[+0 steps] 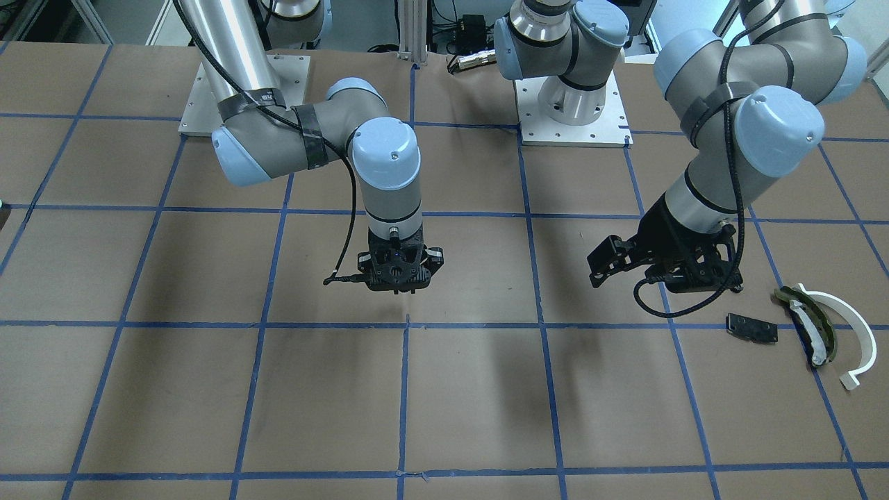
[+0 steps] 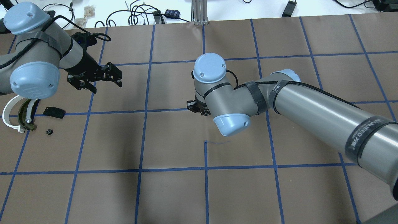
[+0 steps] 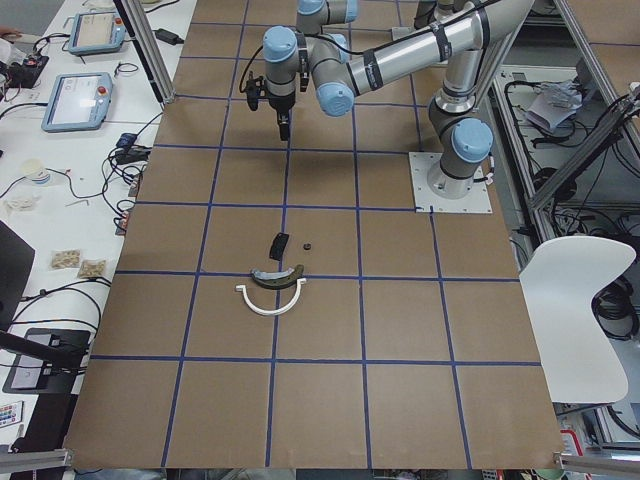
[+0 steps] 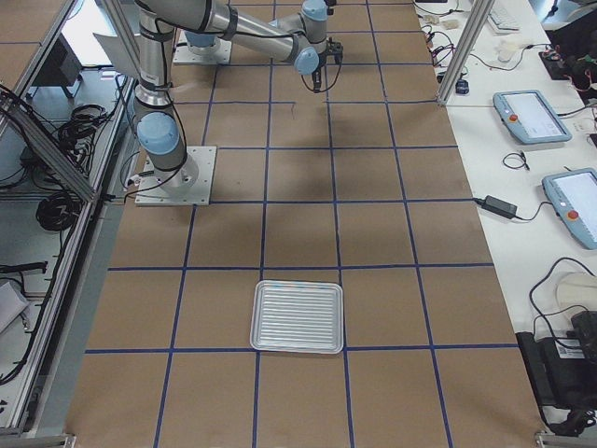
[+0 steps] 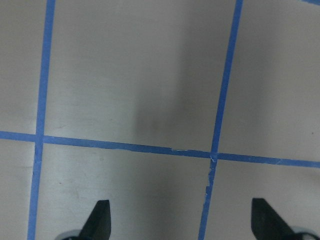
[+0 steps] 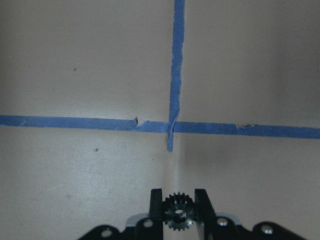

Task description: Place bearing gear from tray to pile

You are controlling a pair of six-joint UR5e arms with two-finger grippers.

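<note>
My right gripper [image 6: 179, 201] is shut on a small black toothed bearing gear [image 6: 178, 216]. It hangs pointing down over the table's middle [image 1: 397, 283]. The pile lies at the table's left end: a white curved arc [image 2: 7, 112], an olive-and-white curved piece [image 2: 27, 114], a flat black plate [image 2: 53, 112] and a small black round part [image 2: 49, 132]. My left gripper [image 2: 106, 86] is open and empty, held above the table just beyond the pile. Its fingertips [image 5: 100, 220] show wide apart in the left wrist view. The tray [image 4: 298, 317] is a silver tray with nothing in it, far at the right end.
The table is brown paper with a blue tape grid [image 2: 205, 141]. Tablets and cables [image 4: 532, 117] lie on the white bench along the far side. The pile also shows in the front view [image 1: 809, 326] beside the left arm [image 1: 701, 201].
</note>
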